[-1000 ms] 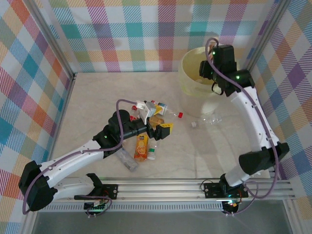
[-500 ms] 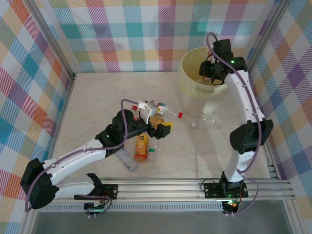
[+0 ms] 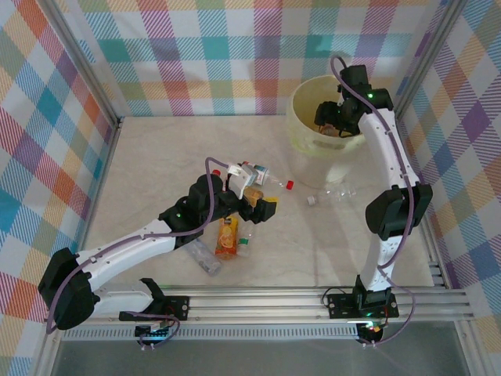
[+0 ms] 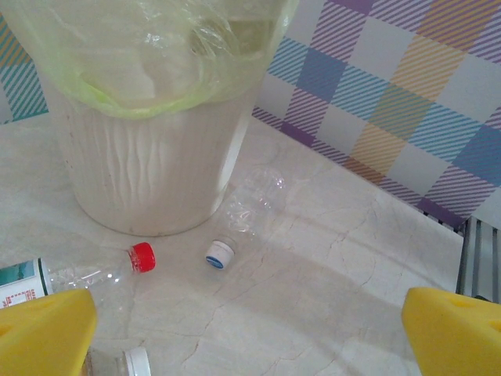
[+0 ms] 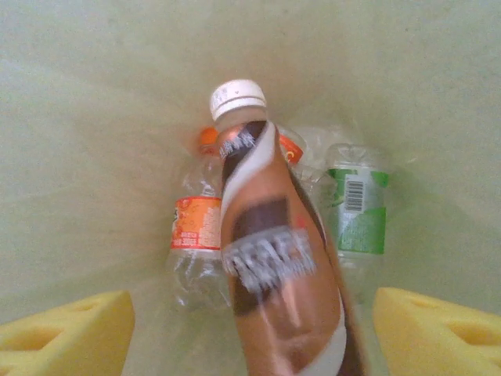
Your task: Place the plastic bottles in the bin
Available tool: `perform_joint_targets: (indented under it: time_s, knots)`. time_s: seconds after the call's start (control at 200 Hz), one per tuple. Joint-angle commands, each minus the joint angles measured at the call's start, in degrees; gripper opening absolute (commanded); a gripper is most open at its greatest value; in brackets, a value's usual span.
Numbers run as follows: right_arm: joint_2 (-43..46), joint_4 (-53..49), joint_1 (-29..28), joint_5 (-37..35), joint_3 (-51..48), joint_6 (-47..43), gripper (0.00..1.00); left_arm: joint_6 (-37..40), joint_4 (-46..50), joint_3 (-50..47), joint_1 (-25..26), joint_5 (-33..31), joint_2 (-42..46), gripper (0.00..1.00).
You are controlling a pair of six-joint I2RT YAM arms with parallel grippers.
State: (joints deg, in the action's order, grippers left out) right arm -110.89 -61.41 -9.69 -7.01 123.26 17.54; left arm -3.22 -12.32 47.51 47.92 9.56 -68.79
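My right jaws gape wide around the brown-labelled bottle (image 5: 274, 266) above the bin (image 5: 94, 94); light, slick, I'd pinch mid-label

arms (image 3: 125, 252): white links, black joints | cables (image 3: 207, 164): purple | fingertips (image 4: 43, 329): yellow

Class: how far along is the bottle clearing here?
Done: an orange-labelled bottle and a green-labelled bottle lie in the bin. Just let go: a blurred brown bottle falling from the open right gripper. Remaining: a red-capped bottle, an orange bottle and others on the table.
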Motion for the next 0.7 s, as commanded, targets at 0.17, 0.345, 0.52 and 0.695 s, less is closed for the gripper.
perform_joint_targets:
  time_s: [0.17, 0.345, 0.52, 0.695]
  knots:
    - [5.83, -2.33, 0.29, -0.87, 2.79, -3.27, 0.86, 0.82, -2.00, 0.61, 0.67, 2.00, 1.39, 1.00]
    - [13.56, 0.56, 0.29, 0.06, -2.33, -5.59, 0.86, 2.23, -4.73, -0.76, 0.70, 5.85, 2.17, 1.00]
    - [22.02, 1.45, 0.20, 0.40, -9.33, -6.12, 0.86, 4.19, -5.66, -0.93, 0.60, 10.89, 2.39, 1.00]
    - [32.70, 2.65, 0.20, -0.82, -20.86, -2.99, 0.88, 7.07, -2.27, 0.18, 0.69, 11.30, 3.24, 1.00]
